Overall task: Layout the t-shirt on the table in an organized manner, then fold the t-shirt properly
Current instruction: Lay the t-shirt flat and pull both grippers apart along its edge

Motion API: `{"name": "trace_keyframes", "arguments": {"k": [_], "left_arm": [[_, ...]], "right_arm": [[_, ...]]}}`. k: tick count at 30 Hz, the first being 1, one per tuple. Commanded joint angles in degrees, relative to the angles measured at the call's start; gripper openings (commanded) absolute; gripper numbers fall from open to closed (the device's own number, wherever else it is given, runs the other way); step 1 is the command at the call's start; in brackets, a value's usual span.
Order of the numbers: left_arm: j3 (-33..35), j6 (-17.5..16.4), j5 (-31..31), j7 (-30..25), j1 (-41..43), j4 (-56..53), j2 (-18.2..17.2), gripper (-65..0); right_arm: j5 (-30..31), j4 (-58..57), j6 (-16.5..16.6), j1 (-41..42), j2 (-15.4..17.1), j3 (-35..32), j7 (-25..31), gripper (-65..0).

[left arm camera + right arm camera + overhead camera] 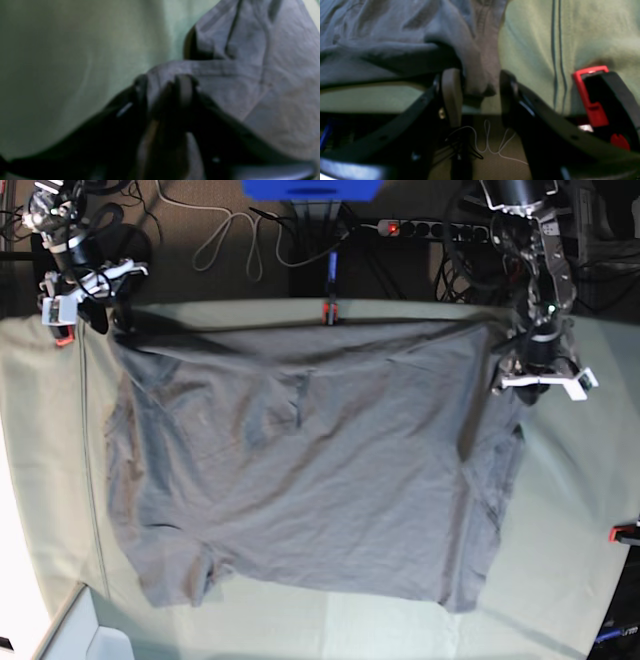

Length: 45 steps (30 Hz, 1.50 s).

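Note:
The grey t-shirt (pixel 300 460) lies spread out flat on the table (pixel 560 510), which is covered in pale green cloth. The shirt's far edge runs stretched between my two grippers. At the far right corner, my left gripper (pixel 520 375) is closing on a fold of the shirt; in the left wrist view the dark fingers (pixel 185 87) of that gripper (pixel 162 86) close on grey fabric (pixel 262 75). My right gripper (pixel 105 315) is at the far left corner. In the right wrist view this gripper (pixel 480 92) has a bunched strip of shirt (pixel 382 37) between its jaws, at the table's edge (pixel 582 32).
Red clamps (pixel 591 100) hold the cloth at the far edge (pixel 327 310), by the right gripper and at the right side (pixel 625 532). Cables and a power strip (pixel 420 227) lie on the floor behind. A white box (pixel 90 635) sits at the near left corner.

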Motion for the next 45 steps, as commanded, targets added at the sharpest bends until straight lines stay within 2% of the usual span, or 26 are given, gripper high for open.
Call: {"name": "trace_keyframes", "arguments": {"k": [1, 2, 3, 9, 14, 22, 33, 45], "left_arm": [[-0.1, -0.3, -0.2, -1.5, -0.6, 1.0, -0.4, -58.9], [-0.2, -0.3, -0.2, -1.5, -0.6, 1.0, -0.4, -63.7], [-0.9, -0.1, -0.2, -1.5, -0.5, 1.0, -0.4, -65.0], [-7.2, -0.3, -0.6, -1.5, 1.0, 4.3, 1.6, -65.0], [-11.9, -0.3, -5.8, -1.4, 6.9, 13.2, 3.5, -65.0], [-11.9, -0.3, -13.1, -1.4, 12.6, 15.9, 3.5, -65.0], [-11.9, -0.3, -12.8, -1.4, 12.2, 15.6, 3.5, -65.0], [-11.6, -0.3, -13.1, -1.4, 12.0, 15.8, 3.5, -65.0]], "right_arm": [[0.6, 0.9, 0.4, -0.2, 0.6, 0.2, 1.5, -39.9], [0.6, 0.9, 0.4, -0.1, 0.6, 0.2, 1.5, -39.9], [0.6, 0.9, 0.4, -0.1, 0.6, 0.2, 1.5, -39.9], [0.6, 0.9, 0.4, 0.2, 0.6, 0.2, 1.5, -39.9], [0.6, 0.9, 0.4, 0.2, 0.6, 0.2, 1.5, -39.9], [0.9, 1.0, 0.4, 0.4, 0.6, 0.2, 1.5, -39.9], [1.1, 1.0, 0.4, -0.3, 0.6, 4.5, 1.5, -39.7], [1.1, 1.8, 0.4, -0.9, -0.1, 14.5, 1.4, -39.4]]}}
